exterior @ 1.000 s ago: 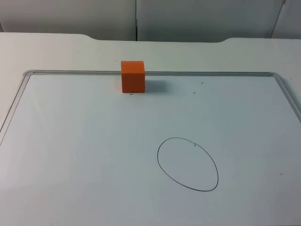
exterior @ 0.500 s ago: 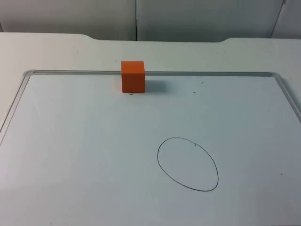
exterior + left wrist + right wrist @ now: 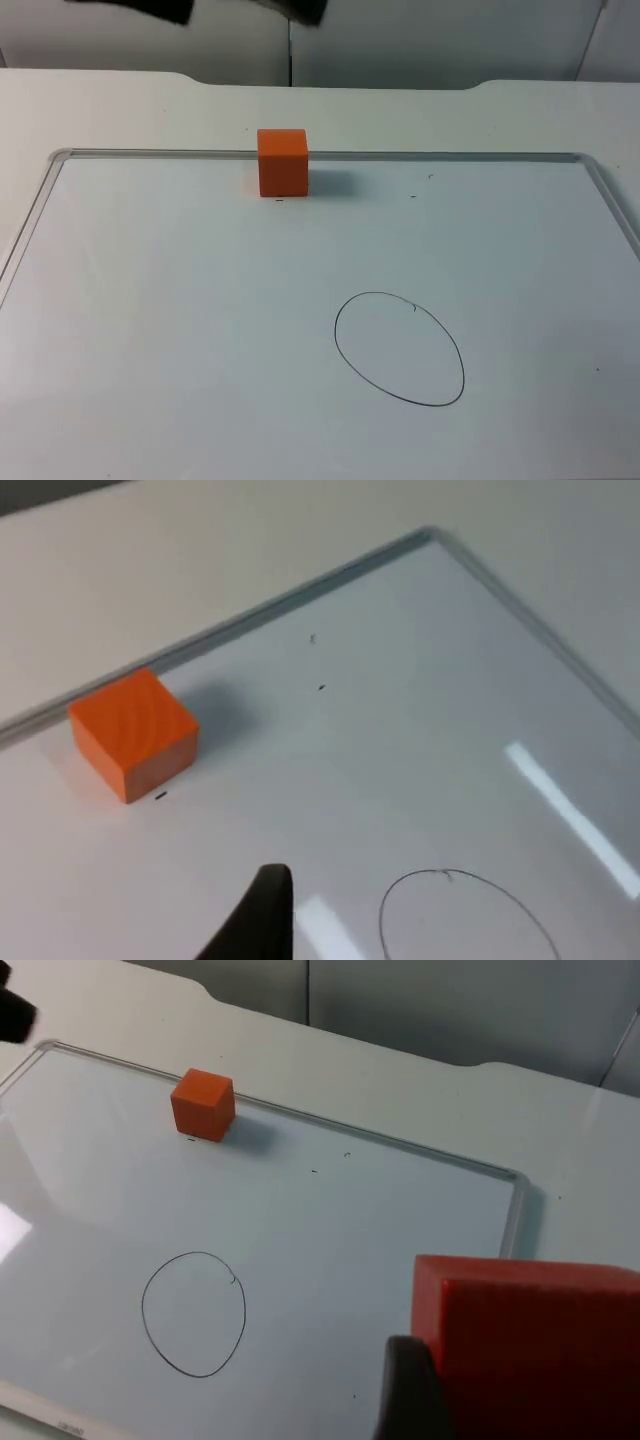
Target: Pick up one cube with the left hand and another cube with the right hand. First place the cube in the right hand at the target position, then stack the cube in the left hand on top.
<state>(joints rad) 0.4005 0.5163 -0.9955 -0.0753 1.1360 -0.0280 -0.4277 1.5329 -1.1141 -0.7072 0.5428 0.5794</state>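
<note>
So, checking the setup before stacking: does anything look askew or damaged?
Nothing stands out. One orange cube sits upright at the whiteboard's far rim; a red cube is at the right gripper. The drawn oval target holds nothing.

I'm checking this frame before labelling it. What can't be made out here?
- Dark shapes, top view: blurred and cut off by the upper edge, so it is unclear which arm they are.
- Left pincer, left wrist view: mostly cut off by the edge.
- Second cube in the right pincer, right wrist view: cut off by the edge.
- Drawn circle, left wrist view: partly cut off by the edge.
</note>
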